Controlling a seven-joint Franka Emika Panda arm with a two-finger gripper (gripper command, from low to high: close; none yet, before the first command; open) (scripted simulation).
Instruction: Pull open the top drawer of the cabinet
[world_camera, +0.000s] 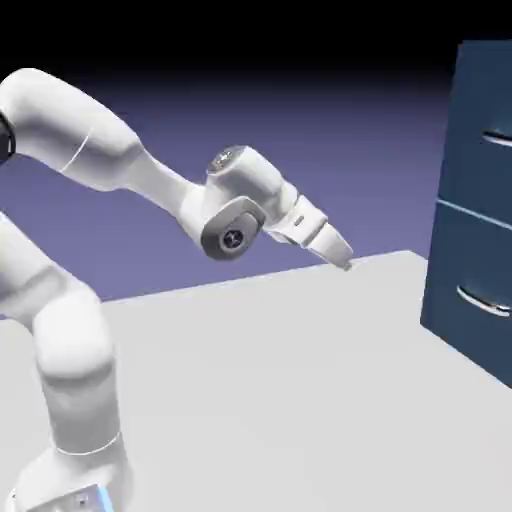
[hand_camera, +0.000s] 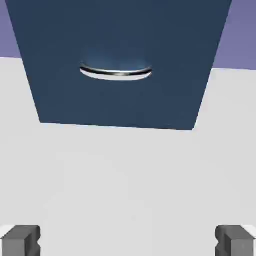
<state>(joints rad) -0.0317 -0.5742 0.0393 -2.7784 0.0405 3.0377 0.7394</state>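
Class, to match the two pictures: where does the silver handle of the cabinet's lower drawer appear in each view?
Exterior view: the lower handle is near the right edge, a little below mid-height, on the cabinet.
Hand view: it is in the upper part, slightly left of centre, well above the tool's two fingertips at the bottom corners.
Shared landmark: the pale tabletop, visible beyond the cabinet's bottom edge in both.

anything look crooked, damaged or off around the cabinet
Nothing stands out: the cabinet stands upright on the table, both drawer fronts look closed, and the upper handle and lower handle show no visible damage.
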